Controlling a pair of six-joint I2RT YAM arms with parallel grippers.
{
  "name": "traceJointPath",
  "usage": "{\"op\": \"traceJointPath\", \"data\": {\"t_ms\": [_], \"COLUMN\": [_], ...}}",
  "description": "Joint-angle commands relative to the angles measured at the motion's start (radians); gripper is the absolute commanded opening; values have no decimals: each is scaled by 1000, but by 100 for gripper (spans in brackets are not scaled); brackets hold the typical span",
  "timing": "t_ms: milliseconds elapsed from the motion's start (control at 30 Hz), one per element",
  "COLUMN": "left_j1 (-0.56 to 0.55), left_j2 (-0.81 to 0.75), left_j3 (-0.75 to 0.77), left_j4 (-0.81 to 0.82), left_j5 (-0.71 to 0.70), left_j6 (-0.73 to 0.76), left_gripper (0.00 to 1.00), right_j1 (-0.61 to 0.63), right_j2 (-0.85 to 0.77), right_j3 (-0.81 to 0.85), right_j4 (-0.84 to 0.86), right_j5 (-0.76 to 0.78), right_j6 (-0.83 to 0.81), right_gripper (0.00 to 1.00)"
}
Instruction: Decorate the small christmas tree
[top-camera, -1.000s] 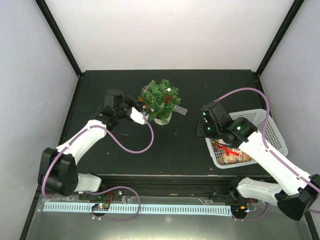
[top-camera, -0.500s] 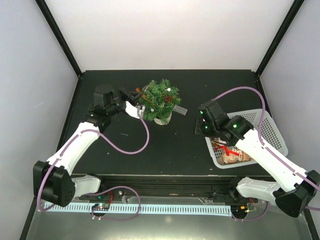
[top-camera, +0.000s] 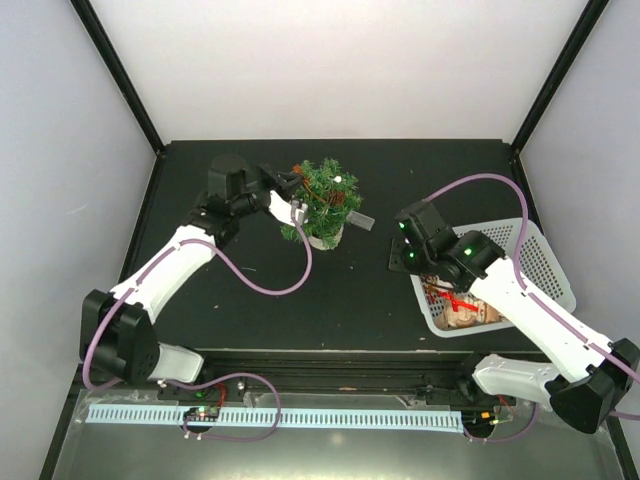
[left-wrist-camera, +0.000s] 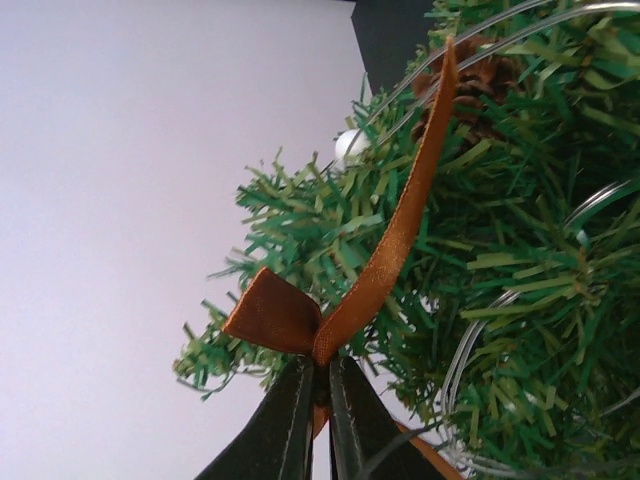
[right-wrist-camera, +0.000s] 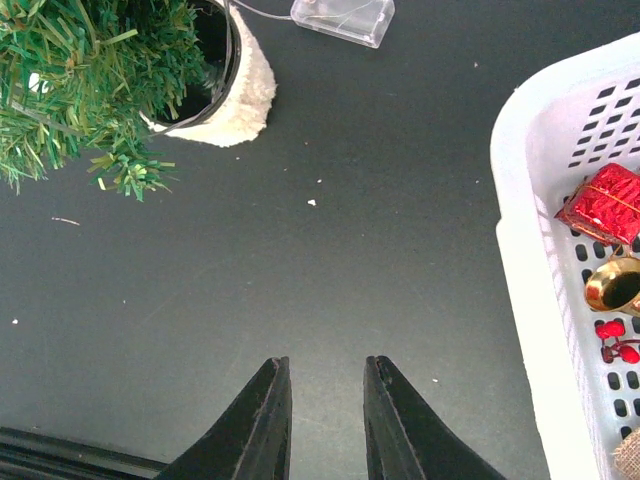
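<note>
The small christmas tree (top-camera: 322, 197) stands in its white pot (top-camera: 326, 238) at the back middle of the black table. My left gripper (top-camera: 293, 187) is pressed into the tree's upper left branches. In the left wrist view the gripper (left-wrist-camera: 322, 365) is shut on the knot of an orange-brown ribbon bow (left-wrist-camera: 385, 262), whose tail lies up across the green needles (left-wrist-camera: 510, 260). My right gripper (right-wrist-camera: 326, 368) hangs open over bare table between the tree (right-wrist-camera: 90, 70) and the basket, holding nothing.
A white basket (top-camera: 548, 272) at the right holds a red gift box (right-wrist-camera: 603, 203), a gold bell (right-wrist-camera: 615, 285) and red berries (right-wrist-camera: 612, 338). A clear battery box (right-wrist-camera: 343, 18) lies to the right of the pot. Wire lights (left-wrist-camera: 470, 330), a white bead (left-wrist-camera: 350, 145) and a pine cone (left-wrist-camera: 480, 85) sit in the tree.
My left gripper has swung from the tree's left side up and back into the tree's upper left branches, carrying the ribbon bow. The right arm has barely shifted.
</note>
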Motion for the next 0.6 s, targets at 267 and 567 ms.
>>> {"op": "traceJointPath", "data": {"t_ms": [267, 567], "left_j1": [-18, -18], "left_j2": [37, 29], "left_j3": [33, 2], "left_j4": [2, -16], "left_j5": [26, 16], "left_j6": [51, 75], "left_gripper": [12, 15], "right_j1": [-8, -8], "right_j2": [-42, -33], "right_j3": [-29, -28], "right_j4": [19, 31], "right_j5": [11, 3], "right_j6": [19, 16], "right_gripper": [24, 24]}}
